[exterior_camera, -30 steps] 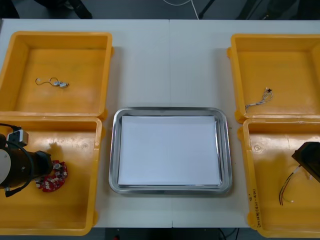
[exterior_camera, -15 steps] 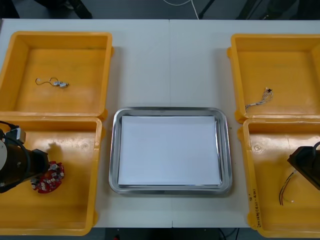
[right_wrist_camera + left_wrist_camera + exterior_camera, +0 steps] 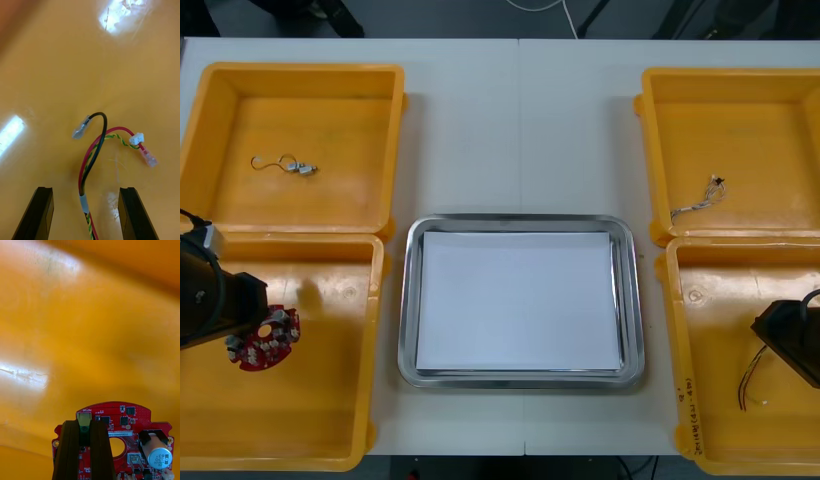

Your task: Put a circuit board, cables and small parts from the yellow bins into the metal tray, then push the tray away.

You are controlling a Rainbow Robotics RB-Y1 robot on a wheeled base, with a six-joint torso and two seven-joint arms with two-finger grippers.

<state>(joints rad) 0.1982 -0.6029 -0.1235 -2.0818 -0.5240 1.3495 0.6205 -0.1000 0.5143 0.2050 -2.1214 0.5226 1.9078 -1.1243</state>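
Two sets of jaws are down at your worktop [image 3: 520, 120], one in each of the bins nearest the robot. Your left jaws, at the outer end of the near left yellow bin [image 3: 330, 420], are clenched on the round red circuit board [image 3: 125, 420]. They pinch a small green component at its edge, and a silver cylinder on the board sits just beside them. The board hangs clear of the bin floor.

Your right jaws stand released over the floor of the near right yellow bin [image 3: 720, 420]. They sit one on each side of a bundled cable [image 3: 92, 157] of black, red and yellow-green strands, whose loose ends fan out ahead of them.

The metal tray [image 3: 409, 300] lies between the bins, white inside. In the far left yellow bin [image 3: 360, 110] lies a small metal part [image 3: 302, 168] with a curled wire. In the far right yellow bin [image 3: 750, 110] a thin twisted cable [image 3: 697, 200] rests near the inner wall.
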